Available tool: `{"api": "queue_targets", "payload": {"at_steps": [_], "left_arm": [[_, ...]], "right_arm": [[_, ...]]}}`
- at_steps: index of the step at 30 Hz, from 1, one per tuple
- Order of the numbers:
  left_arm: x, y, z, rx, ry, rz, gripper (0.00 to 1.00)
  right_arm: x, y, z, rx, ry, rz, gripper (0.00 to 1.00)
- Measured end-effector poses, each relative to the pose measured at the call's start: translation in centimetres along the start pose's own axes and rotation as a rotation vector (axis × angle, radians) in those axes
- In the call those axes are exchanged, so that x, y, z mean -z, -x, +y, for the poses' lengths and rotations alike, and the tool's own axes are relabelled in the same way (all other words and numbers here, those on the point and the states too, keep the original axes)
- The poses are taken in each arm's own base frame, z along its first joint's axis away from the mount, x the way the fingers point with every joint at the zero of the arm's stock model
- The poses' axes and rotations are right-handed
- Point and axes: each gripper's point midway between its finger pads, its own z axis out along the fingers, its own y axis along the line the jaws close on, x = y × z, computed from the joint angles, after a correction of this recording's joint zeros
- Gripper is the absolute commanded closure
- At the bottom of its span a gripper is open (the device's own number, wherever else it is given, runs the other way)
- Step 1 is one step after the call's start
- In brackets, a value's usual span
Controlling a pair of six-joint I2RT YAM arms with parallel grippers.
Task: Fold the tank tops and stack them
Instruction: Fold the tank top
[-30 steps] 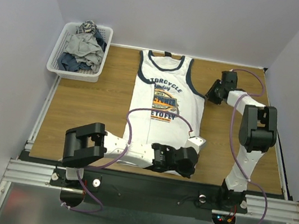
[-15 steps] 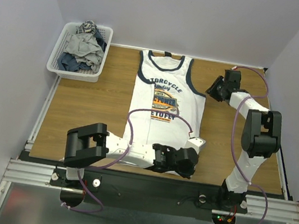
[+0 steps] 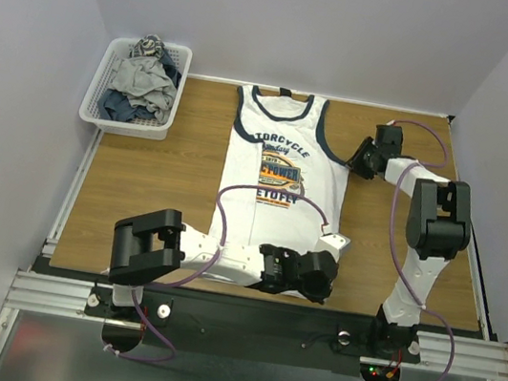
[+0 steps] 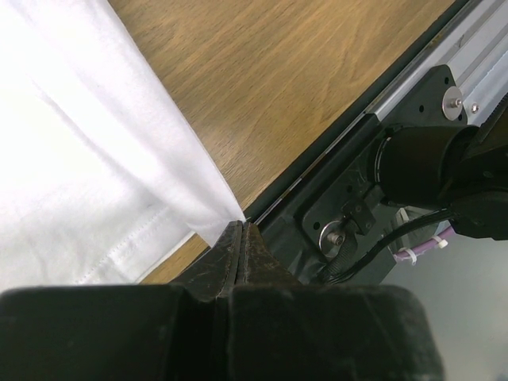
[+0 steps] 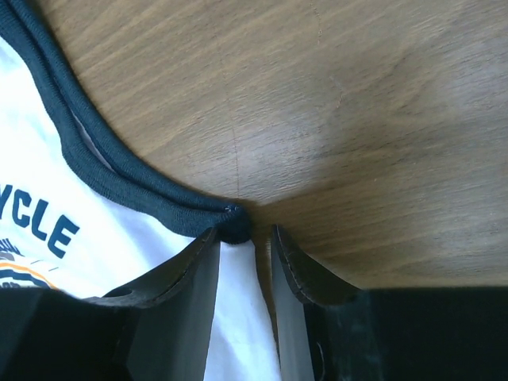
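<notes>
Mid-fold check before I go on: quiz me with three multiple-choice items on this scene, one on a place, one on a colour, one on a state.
1. Where does the basket stand?
A. at the far left corner of the table
B. at the near right corner
C. between the arm bases

2. What colour is the tank top's armhole trim?
A. red
B. navy
C. green

3. How is the right end effector?
A. shut on the basket
B. open, with the armhole corner between its fingers
C. shut, on bare wood

Answers:
1. A: the top view shows it at the far left.
2. B: the right wrist view shows dark blue edging.
3. B: its fingers stand apart on either side of the trim's corner.
</notes>
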Motion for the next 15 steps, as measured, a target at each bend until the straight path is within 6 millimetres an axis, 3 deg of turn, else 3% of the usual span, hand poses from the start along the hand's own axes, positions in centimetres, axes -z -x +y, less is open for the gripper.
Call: {"api": "queue_targets", "payload": {"at_steps": [4,8,11,15], "left_arm": [[-0.08,-0.11,0.04,0.0,0.001,0.004,1.0],[-0.15,-0.23,0.08,-0.001,0.001,0.008,1.0],[-0.14,-0.25,0.06,-0.001,0.0,0.009,1.0],[-0.13,-0.27,0.02,-0.001,-0.002,0.01,1.0]], "right_arm": [[-0.09,0.0,-0.02,0.001,0.001,-0.001,0.68],[-0.32,0.02,-0.03,0.001,0.001,-0.001,0.88],[-0.47,0.07,0.02,0.001,0.003,-0.004,0.96],[-0.53,0.39,-0.18,-0.001,-0.01,-0.02,0.99]]}}
